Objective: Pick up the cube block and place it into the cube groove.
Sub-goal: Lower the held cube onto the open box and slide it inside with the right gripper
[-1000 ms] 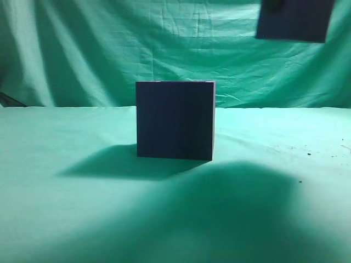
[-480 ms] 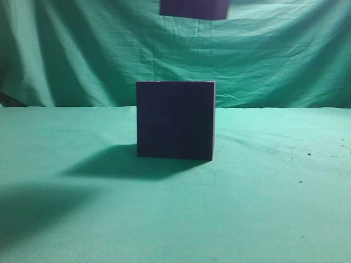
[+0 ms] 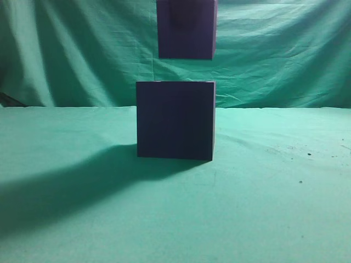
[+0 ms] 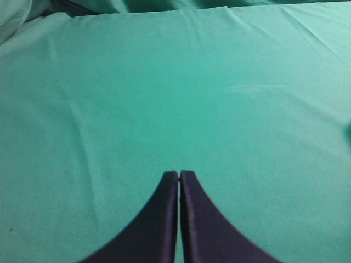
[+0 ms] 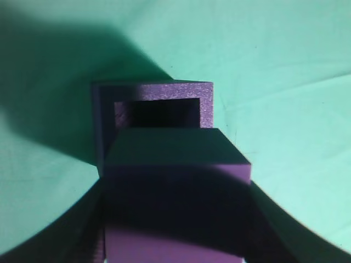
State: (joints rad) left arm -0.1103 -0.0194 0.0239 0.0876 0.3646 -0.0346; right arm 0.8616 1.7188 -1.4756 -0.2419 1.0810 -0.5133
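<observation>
The cube block (image 3: 186, 30), a small dark purple cube, hangs in the air right above the cube groove (image 3: 174, 120), a larger dark navy-purple box on the green cloth. In the right wrist view the cube block (image 5: 175, 181) fills the space between my right gripper's fingers (image 5: 178, 219), which are shut on its sides. Beyond it the cube groove (image 5: 204, 107) shows its open square top. My right gripper itself is out of frame in the exterior view. My left gripper (image 4: 179, 175) is shut and empty over bare cloth.
A green cloth (image 3: 274, 192) covers the table and hangs as a backdrop. Small dark specks (image 3: 309, 154) lie on the cloth at the right. A broad shadow (image 3: 66, 186) lies to the left of the box.
The cube block has moved from the upper right to the left, then come down to just above the cube groove. The shadow on the cloth has shifted to the left.
</observation>
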